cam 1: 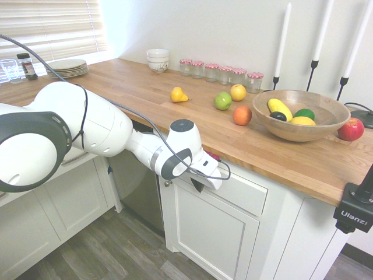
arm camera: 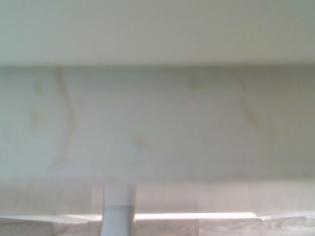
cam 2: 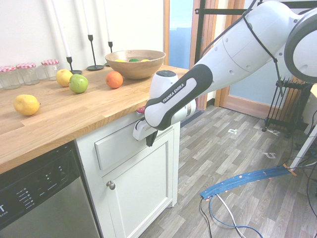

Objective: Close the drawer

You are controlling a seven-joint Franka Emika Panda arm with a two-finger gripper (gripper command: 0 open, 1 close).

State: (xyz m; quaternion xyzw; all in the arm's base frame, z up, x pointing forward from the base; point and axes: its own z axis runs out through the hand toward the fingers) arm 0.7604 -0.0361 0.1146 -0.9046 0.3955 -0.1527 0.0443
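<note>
One wooden bowl (cam 1: 301,127) of yellow, green and dark fruit (cam 1: 280,109); gripper (cam 1: 198,185) closed narrow by the white drawer (cam 1: 243,192).

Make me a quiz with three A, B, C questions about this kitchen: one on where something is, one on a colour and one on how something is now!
1. Where is the big round wooden bowl?
A) on the floor
B) on the wooden countertop
C) inside the sink

2. What colour is the small pear-shaped fruit?
A) yellow
B) purple
C) blue

3. How is the white panelled cabinet door with a round silver knob?
A) wide open
B) lying on the floor
C) closed

Right letters:
1: B, the bowl stands on the wood, near the tall white candles.
2: A, its skin shows yellow in the first exterior view.
3: C, the door sits flat in its frame below the white drawer front.
</note>
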